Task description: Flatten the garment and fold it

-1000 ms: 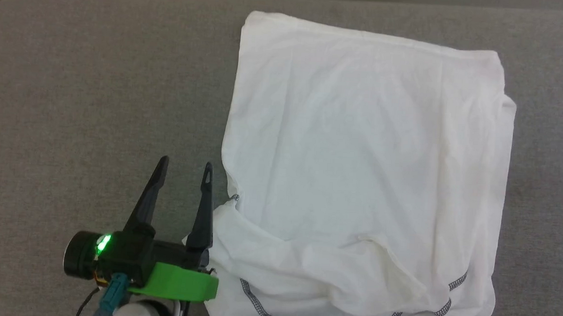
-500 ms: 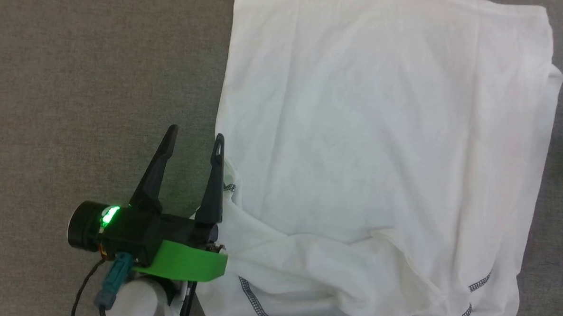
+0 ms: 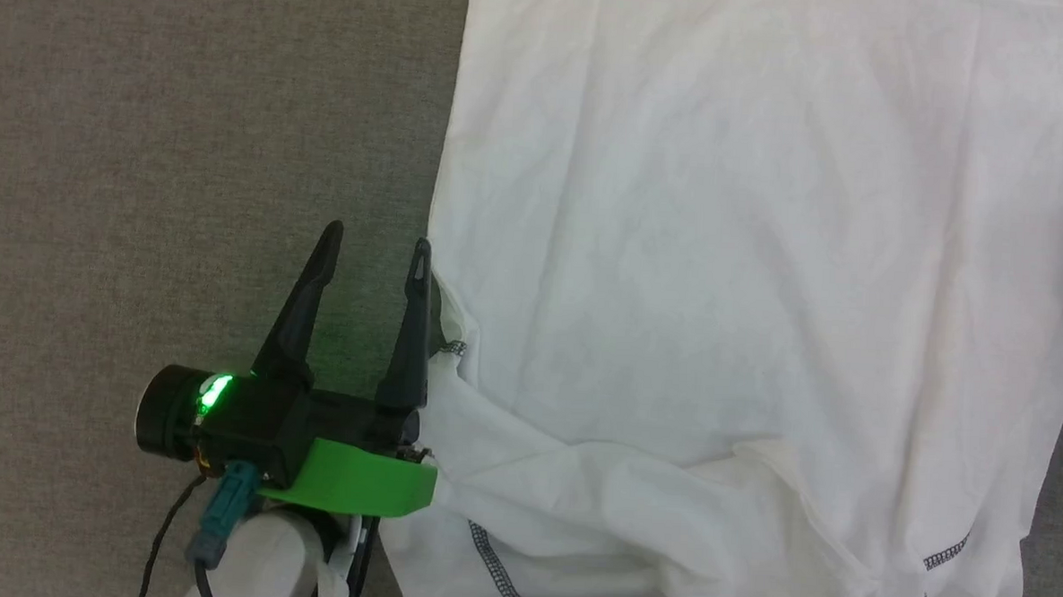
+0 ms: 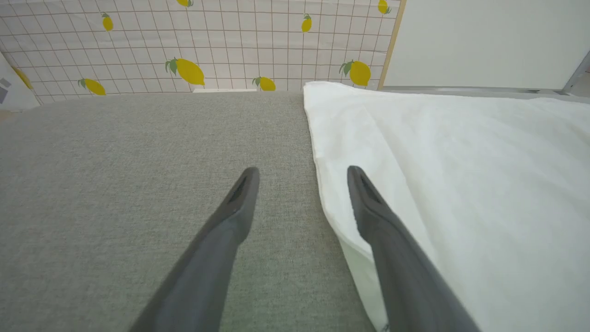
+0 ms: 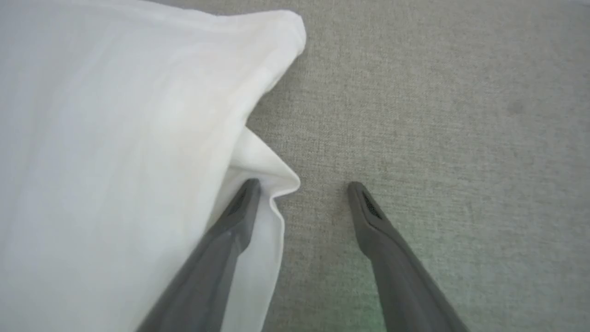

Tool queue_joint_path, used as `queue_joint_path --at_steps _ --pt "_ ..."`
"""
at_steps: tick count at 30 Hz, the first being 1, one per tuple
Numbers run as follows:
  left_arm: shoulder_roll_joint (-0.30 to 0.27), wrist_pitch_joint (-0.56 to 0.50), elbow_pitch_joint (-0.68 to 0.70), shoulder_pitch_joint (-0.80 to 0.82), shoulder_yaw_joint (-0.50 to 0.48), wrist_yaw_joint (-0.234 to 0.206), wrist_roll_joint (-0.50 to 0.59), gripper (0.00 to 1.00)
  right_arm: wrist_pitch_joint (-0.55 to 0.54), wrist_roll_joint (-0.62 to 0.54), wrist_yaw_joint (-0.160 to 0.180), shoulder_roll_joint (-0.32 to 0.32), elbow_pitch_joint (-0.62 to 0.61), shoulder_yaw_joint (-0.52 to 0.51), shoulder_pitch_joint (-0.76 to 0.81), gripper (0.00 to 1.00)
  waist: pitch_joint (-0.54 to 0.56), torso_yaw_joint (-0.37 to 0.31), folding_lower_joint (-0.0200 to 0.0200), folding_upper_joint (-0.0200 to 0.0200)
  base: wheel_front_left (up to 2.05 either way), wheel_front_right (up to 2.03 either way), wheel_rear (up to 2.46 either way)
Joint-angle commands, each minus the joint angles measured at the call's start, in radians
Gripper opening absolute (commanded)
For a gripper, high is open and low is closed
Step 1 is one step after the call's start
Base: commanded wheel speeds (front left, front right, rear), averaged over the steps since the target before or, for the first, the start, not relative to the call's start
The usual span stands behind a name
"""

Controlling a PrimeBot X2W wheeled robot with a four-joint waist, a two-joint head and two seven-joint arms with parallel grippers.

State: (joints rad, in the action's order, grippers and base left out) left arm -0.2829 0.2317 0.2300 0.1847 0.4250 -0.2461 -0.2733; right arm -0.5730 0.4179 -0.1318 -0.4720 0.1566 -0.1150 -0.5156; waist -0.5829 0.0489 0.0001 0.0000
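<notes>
Left claw [image 3: 377,236], lower left of frame, apart, straddling side edge of garment [image 3: 722,253]; right claw [image 5: 303,185] apart at opposite edge. Probably both staged to pinch for folding.

The head camera looked almost straight down, from fairly close, on the grey woven tabletop [image 3: 188,140] and the large white thin-fabric garment [image 3: 722,253], whose far edge ran past the top of the frame. The left wrist camera sat low, facing along the left gripper [image 4: 303,169] across the tabletop toward a white gridded backdrop printed with yellow lemons [image 4: 184,46]. The right wrist camera, very near, tilted down along the right gripper [image 5: 303,183]. Head and left wrist views shared the garment's left edge.
</notes>
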Motion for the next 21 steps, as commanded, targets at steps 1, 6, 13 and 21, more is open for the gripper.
queue_joint_path --at_steps 1,6,13,21 --pt "0.004 0.006 -0.005 0.021 -0.001 0.008 -0.002 1.0 -0.012 0.008 0.001 0.007 0.022 0.023 0.002 0.54 -0.003 0.005 -0.0001 0.0 0.0 0.0 0.0" --pt "0.007 0.007 -0.016 0.028 0.002 0.01 -0.006 1.0 0.017 0.006 0.001 -0.002 0.022 0.03 -0.007 0.0 0.0 0.007 -0.0001 0.0 0.0 0.0 0.0" --pt "0.008 0.008 -0.034 0.026 0.002 0.01 -0.018 1.0 0.056 -0.004 0.001 0.013 0.029 0.008 -0.001 0.0 0.03 -0.001 -0.0001 0.0 0.0 0.0 0.0" --pt "0.001 0.008 -0.048 0.0 -0.005 0.008 -0.038 1.0 0.101 -0.008 0.001 0.054 0.038 -0.056 0.057 0.0 0.119 -0.017 -0.0001 0.0 0.0 0.0 0.0"
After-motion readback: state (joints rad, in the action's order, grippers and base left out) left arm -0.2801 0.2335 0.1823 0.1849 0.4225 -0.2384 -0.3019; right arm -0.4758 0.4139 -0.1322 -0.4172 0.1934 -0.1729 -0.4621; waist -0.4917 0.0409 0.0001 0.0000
